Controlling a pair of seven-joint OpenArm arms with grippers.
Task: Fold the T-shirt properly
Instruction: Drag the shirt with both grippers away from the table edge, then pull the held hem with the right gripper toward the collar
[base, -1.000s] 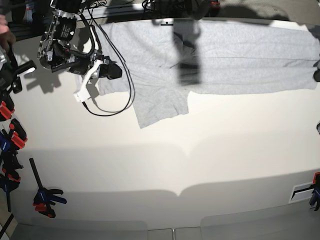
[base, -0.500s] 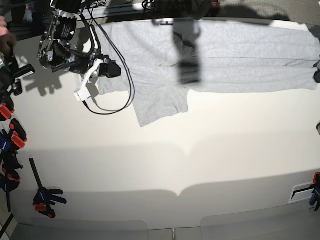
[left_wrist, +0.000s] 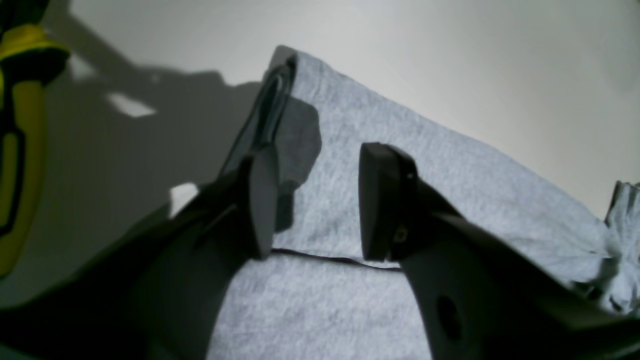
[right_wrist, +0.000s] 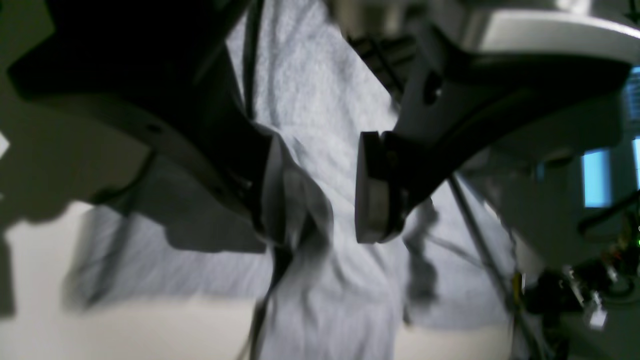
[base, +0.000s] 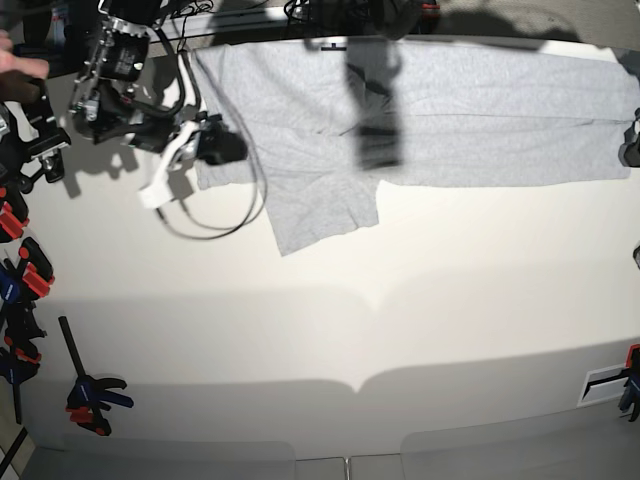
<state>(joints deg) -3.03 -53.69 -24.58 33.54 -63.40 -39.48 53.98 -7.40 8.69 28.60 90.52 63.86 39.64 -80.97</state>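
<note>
Both grippers opened since the earlier base frame; I see the jaws apart in each wrist view, nothing grasped. Left gripper (left_wrist: 315, 205) hangs well above the shirt (base: 430, 110) edge, cloth between and below the pads. Right gripper (right_wrist: 317, 192) sits over the sleeve end. Shirt lies flat along the table's (base: 400, 320) far side, long axis running between the 2 arms, 1 at each end.
</note>
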